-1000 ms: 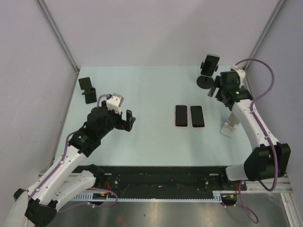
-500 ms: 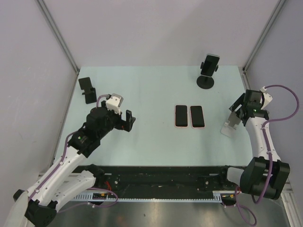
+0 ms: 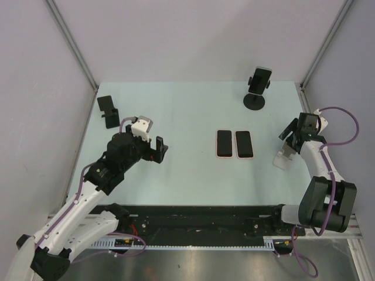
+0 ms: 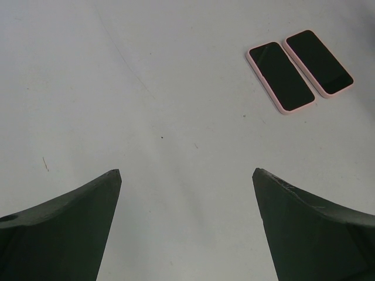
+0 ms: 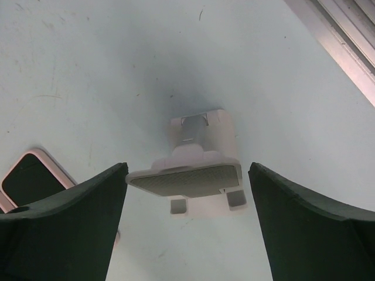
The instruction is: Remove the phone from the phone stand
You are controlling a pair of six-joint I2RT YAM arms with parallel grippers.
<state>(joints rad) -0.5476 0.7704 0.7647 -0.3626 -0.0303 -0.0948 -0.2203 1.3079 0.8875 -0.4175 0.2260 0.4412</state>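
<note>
A dark phone [image 3: 259, 79] stands clamped in a black round-based phone stand [image 3: 254, 101] at the back right. My right gripper [image 3: 292, 131] is open and empty, well in front of that stand. It hovers over an empty white phone stand [image 3: 285, 157]. In the right wrist view the white stand [image 5: 193, 175] lies between my open right gripper's [image 5: 187, 168] jaws without touching them. My left gripper [image 3: 158, 149] is open and empty at the left middle, and in the left wrist view [image 4: 186, 172] it is over bare table.
Two pink-cased phones [image 3: 224, 143] [image 3: 244, 144] lie flat side by side mid-table; they also show in the left wrist view [image 4: 281, 76] [image 4: 319, 61]. One's corner shows in the right wrist view [image 5: 29, 175]. An empty black stand [image 3: 107, 111] sits at the far left. A metal rail [image 5: 345, 41] runs along the table's right edge.
My right arm has swung away from the black stand with the phone, toward the near right, and now sits over the white stand. The left arm has not moved.
</note>
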